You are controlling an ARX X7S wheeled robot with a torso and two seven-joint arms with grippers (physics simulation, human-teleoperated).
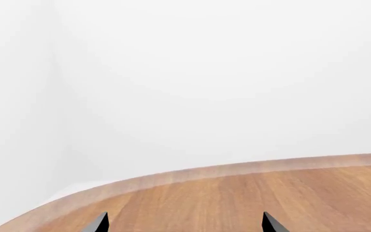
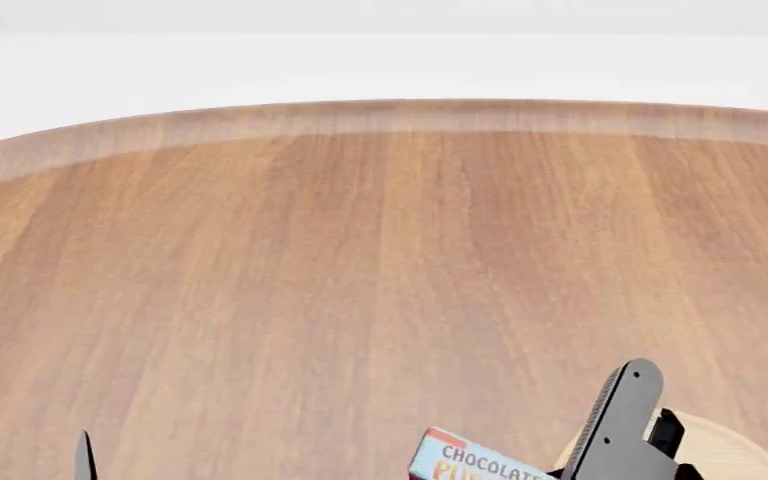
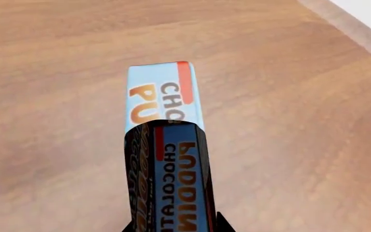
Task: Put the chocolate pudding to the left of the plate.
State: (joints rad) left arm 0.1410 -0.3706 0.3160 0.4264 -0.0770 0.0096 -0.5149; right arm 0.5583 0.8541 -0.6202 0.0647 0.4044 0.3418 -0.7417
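Your right gripper (image 2: 584, 470) is clamped on the chocolate pudding (image 3: 163, 96), just left of the plate (image 2: 718, 440); your left gripper (image 1: 184, 224) is spread apart, holding nothing.

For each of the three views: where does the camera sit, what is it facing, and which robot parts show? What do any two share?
Head view: on the head, looking down over the round wooden table; right gripper, left fingertip.
Left wrist view: on the left arm, facing the table edge and white wall; two fingertips of the left gripper.
Right wrist view: on the right arm, facing the tabletop.
Shared by head and right wrist: the light-blue-topped brown chocolate pudding box.
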